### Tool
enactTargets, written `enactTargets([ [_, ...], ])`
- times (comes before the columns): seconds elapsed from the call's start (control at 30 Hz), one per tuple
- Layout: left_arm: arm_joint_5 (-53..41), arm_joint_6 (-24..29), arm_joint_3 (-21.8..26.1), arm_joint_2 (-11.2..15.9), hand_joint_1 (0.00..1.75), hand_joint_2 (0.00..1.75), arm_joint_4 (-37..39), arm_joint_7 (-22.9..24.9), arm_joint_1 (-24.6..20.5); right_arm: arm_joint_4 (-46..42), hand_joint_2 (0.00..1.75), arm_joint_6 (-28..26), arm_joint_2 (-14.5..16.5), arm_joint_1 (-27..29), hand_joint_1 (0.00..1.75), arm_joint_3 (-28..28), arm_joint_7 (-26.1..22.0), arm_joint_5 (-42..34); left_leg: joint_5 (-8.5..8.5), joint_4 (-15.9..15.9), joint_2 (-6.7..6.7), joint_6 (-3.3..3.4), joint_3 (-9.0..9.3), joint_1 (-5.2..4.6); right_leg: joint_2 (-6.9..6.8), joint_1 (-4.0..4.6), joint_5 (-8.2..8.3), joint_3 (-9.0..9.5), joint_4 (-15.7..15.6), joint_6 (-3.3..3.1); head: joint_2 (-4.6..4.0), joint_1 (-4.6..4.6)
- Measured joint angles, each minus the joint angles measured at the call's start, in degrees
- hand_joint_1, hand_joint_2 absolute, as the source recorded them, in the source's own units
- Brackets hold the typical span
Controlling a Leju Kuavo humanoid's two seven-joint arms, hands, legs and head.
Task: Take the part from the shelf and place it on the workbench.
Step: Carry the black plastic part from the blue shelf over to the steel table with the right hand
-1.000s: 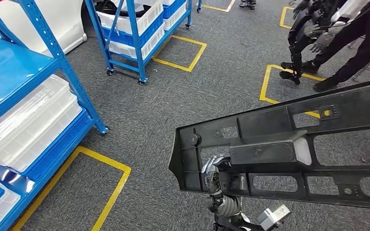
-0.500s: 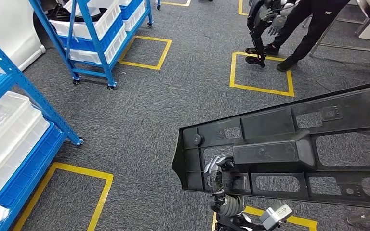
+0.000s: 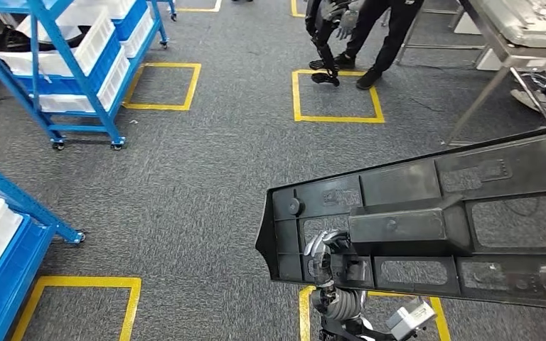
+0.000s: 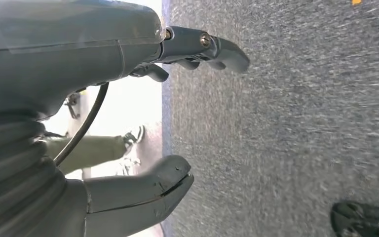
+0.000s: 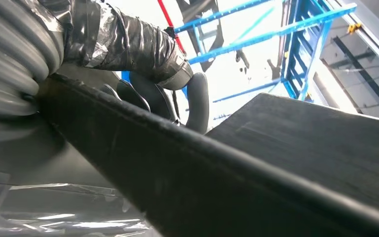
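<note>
A long black moulded plastic part (image 3: 412, 227) with ribs and cut-outs stretches across the right half of the head view, carried above the carpet. My right hand (image 3: 325, 254) grips it from underneath near its left end. In the right wrist view the part's dark edge (image 5: 276, 163) lies right against that hand (image 5: 143, 54), whose fingers curl around it. My left hand (image 4: 54, 74) hangs over the grey carpet, thumb and fingers apart, holding nothing. A metal workbench (image 3: 490, 44) stands at the far right.
A blue wheeled rack with white bins (image 3: 78, 57) stands at the far left, and another blue shelf's leg (image 3: 14, 206) is nearer. Yellow taped squares (image 3: 334, 96) mark the carpet. A person in dark trousers (image 3: 380, 28) and another robot's legs (image 3: 323, 42) stand far ahead.
The camera has turned: the blue shelves slid off to the left and the workbench came in at the far right. The part stays held the same way in my right hand.
</note>
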Motion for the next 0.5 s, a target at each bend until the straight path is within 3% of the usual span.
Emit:
enactTargets([
  [0.03,0.0,0.0,0.0,0.0,0.0,1.75,0.0,0.0,0.0,0.0,1.75,0.0,0.0,0.1,1.75,-0.1,-0.1,0.0,0.28,-0.3,0.88,0.43,0.11,0.06,-1.33,0.12,-0.7,-0.52,1.0,0.26,0.0,0.0],
  [0.1,0.0,0.1,0.0,0.0,0.0,1.75,0.0,0.0,0.1,0.0,1.75,0.2,0.0,0.1,1.75,-0.1,-0.2,0.0,0.6,-0.7,2.69,0.98,0.05,0.02,-5.26,0.25,-4.0,-2.99,6.4,0.63,0.0,0.02],
  [0.17,0.0,0.2,0.1,0.1,0.0,1.75,0.0,0.0,0.3,0.0,1.75,0.2,0.0,0.1,1.75,-0.2,-0.3,-0.1,0.61,-0.7,4.56,1.11,-0.18,-0.17,-6.89,-0.04,-7.27,-6.38,13.7,1.06,0.0,0.03],
  [0.2,0.0,0.2,0.2,0.1,0.0,1.75,0.0,0.0,0.3,0.0,1.75,0.2,0.0,0.1,1.75,-0.2,-0.4,-0.2,0.57,-0.7,5.49,1.09,-0.22,-0.22,-7.11,-0.21,-7.6,-7.14,15.5,1.21,0.0,0.03],
  [0.23,0.0,0.3,0.2,0.2,0.0,1.75,0.0,0.0,0.3,0.0,1.75,0.2,0.0,0.2,1.75,-0.2,-0.4,-0.2,0.51,-0.7,6.39,1.05,-0.18,-0.25,-7.33,-0.34,-6.82,-6.72,15.1,1.3,0.0,0.03],
  [0.27,0.0,0.3,0.2,0.2,0.0,1.75,0.0,0.0,0.2,0.0,1.75,0.2,0.0,0.2,1.75,-0.2,-0.4,-0.3,0.41,-0.7,7.18,0.96,-0.07,-0.26,-7.78,-0.39,-5.15,-5.06,12.2,1.28,0.0,0.03],
  [0.33,0.0,0.3,0.3,0.2,0.0,1.75,0.0,0.0,0.1,0.0,1.75,0.2,0.0,0.3,1.75,-0.4,-0.5,-0.5,0.11,-0.6,8.48,0.6,0.28,-0.38,-10.04,-0.03,-2.02,-0.35,3.9,0.88,0.0,0.03],
  [0.4,0.1,0.3,0.3,0.2,0.0,1.75,0.0,-0.1,0.0,0.0,1.75,0.2,0.1,0.5,1.75,-0.7,-0.6,-0.8,-0.16,-0.6,9.51,0.08,0.56,-0.54,-11.4,0.59,-1.08,1.89,-0.6,0.25,0.0,0.02],
  [0.47,0.1,0.3,0.3,0.2,0.0,1.75,0.0,-0.1,-0.2,0.0,1.75,0.2,0.1,0.8,1.75,-0.9,-0.6,-0.9,-0.28,-0.8,10.54,-0.51,0.86,-0.6,-10.39,0.89,-1.07,1.74,-1.0,-0.31,0.0,0.01],
  [0.5,0.1,0.3,0.3,0.2,0.0,1.75,0.0,-0.1,-0.3,0.0,1.75,0.2,0.2,0.9,1.75,-1.1,-0.6,-0.9,-0.54,-0.7,10.24,-0.84,0.96,-0.5,-9.8,0.78,-0.91,1.8,-1.3,-0.64,0.0,0.0],
])
